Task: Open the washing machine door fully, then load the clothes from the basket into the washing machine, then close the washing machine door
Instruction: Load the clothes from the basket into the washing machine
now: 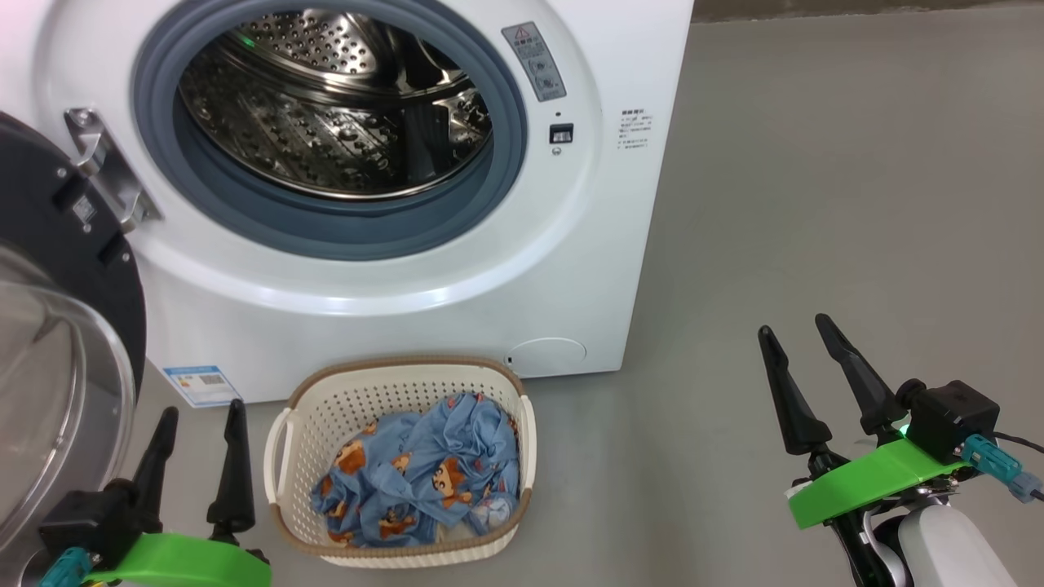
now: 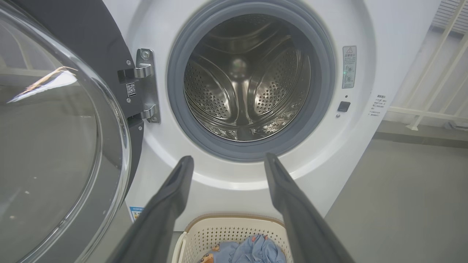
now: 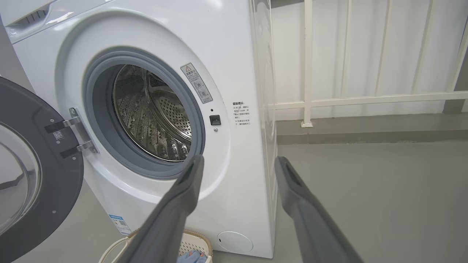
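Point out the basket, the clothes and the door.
basket [image 1: 359, 403]: head view, inner back wall.
clothes [image 1: 424, 469]: head view, middle of the bundle.
door [image 1: 57, 236]: head view, black rim.

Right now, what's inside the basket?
The clothes: one crumpled blue bundle with orange-brown cartoon prints, lying in the basket. It covers most of the bottom, so anything beneath is hidden.

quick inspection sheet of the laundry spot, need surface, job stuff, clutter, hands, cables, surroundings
surface: smooth grey floor
job's things: washing machine door stands open at the left; washing machine drum empty; clothes bundled in the basket, on the floor in front of the machine
clutter: nothing seen
hands: left hand open, beside the basket; right hand open, over the floor further right; both hold nothing
cables: dark cable with a teal plug at the right wrist
surroundings: white railing beyond the machine
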Motion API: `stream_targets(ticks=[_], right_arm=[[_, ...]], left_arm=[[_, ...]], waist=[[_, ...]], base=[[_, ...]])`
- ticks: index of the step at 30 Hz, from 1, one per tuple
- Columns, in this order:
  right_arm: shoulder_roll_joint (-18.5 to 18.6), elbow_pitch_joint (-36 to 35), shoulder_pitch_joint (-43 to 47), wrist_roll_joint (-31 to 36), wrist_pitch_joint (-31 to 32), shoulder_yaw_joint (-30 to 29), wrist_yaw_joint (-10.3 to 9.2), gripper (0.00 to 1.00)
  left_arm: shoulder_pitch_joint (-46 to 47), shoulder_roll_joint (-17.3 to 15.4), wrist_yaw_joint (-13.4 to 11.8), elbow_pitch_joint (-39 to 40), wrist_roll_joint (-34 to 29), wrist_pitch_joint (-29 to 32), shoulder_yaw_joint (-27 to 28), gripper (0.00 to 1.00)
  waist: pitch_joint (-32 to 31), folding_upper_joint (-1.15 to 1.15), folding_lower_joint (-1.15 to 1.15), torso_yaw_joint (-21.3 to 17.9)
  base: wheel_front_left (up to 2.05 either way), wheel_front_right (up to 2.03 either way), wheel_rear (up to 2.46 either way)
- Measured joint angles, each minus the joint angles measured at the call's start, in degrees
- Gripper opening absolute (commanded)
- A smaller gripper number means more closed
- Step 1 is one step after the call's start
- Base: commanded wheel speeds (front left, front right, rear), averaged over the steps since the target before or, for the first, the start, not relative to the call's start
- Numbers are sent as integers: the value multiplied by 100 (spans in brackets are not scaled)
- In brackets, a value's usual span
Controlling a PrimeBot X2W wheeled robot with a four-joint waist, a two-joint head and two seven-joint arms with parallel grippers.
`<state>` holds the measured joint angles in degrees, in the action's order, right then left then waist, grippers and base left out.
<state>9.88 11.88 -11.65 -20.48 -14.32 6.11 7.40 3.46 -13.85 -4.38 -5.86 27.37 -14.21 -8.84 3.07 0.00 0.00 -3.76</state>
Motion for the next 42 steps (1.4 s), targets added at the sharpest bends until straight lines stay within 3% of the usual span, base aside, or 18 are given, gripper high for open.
stream_targets(ticks=[19, 42], right_arm=[[-30, -5, -1, 35, 0, -18, 0, 100], [-33, -12, -6, 73, 0, -24, 0, 100]], left_arm=[[1, -30, -76, 19, 1, 0, -2, 100], [8, -73, -93, 12, 9, 0, -14, 100]], waist=[[62, 0, 0, 34], [170, 0, 0, 48]], base=[[92, -92, 0], [3, -3, 0]])
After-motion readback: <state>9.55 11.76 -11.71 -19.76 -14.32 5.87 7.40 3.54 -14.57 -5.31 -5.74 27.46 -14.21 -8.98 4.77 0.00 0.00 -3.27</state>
